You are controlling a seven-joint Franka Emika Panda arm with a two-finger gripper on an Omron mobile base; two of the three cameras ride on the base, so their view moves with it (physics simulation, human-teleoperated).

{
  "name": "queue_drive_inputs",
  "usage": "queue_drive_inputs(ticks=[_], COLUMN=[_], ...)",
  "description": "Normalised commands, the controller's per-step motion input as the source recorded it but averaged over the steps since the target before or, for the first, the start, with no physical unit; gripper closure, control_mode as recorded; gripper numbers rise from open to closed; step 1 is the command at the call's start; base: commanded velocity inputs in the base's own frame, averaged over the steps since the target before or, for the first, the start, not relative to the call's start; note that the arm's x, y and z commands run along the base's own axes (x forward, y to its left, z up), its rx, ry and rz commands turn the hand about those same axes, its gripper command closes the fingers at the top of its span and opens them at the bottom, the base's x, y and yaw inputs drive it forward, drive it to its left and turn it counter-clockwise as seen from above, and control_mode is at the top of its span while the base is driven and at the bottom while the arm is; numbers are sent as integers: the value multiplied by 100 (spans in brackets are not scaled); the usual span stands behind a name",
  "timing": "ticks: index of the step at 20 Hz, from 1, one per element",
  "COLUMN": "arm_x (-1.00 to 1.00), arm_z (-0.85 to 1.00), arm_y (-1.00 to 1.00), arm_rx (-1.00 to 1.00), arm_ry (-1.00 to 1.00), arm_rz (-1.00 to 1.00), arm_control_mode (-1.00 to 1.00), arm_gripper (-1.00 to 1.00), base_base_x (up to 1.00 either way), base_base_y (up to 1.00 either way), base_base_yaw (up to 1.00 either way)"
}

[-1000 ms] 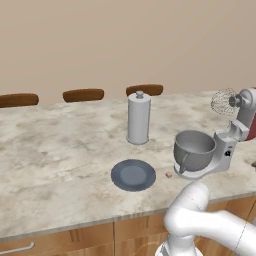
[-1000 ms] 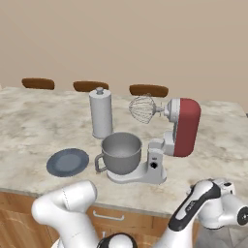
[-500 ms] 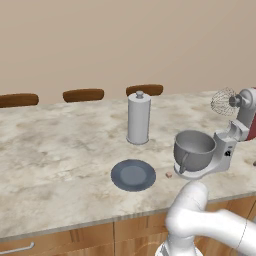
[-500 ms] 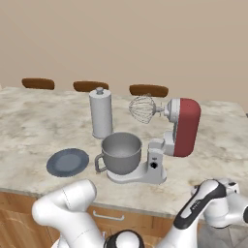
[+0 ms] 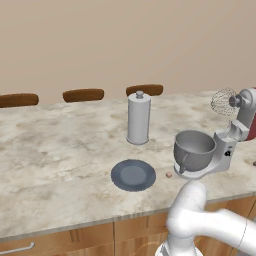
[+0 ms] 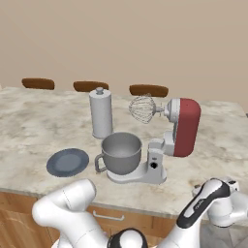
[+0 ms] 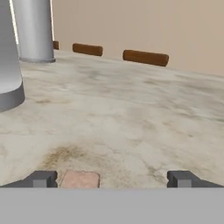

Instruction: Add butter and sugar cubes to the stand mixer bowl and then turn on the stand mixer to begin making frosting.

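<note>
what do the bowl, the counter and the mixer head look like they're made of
Bowl: seemingly brushed metal, plain grey with a soft sheen and a thin rim. Counter: looks like polished stone, marble or granite, going by the mottled beige and grey veining. Mixer head: smooth dark red, likely painted metal or plastic; the render leaves it open.

On the marbled bench (image 6: pixel 34 121), the stand mixer (image 6: pixel 169 140) stands with its dark red head tilted back and whisk raised. The stand mixer bowl (image 6: pixel 121 154) sits on its base, handle toward a round plate (image 6: pixel 68 162). A tall grey canister (image 6: pixel 101 113) stands behind.
</note>
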Motion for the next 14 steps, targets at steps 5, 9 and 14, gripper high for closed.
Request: queue_drive_inputs(ticks=[5, 9, 14], arm_x=[-27, -26, -5], arm_z=[-28, -28, -35], arm_y=[-17, -9, 5], arm_rx=[0, -1, -6], arm_ry=[0, 0, 0], arm_rz=[6, 4, 1], arm_control_mode=[-100, -100, -100], arm_gripper=[-100, -100, 100], base_base_x=[0, 0, 0], base_base_y=[0, 0, 0], base_base_yaw=[0, 0, 0])
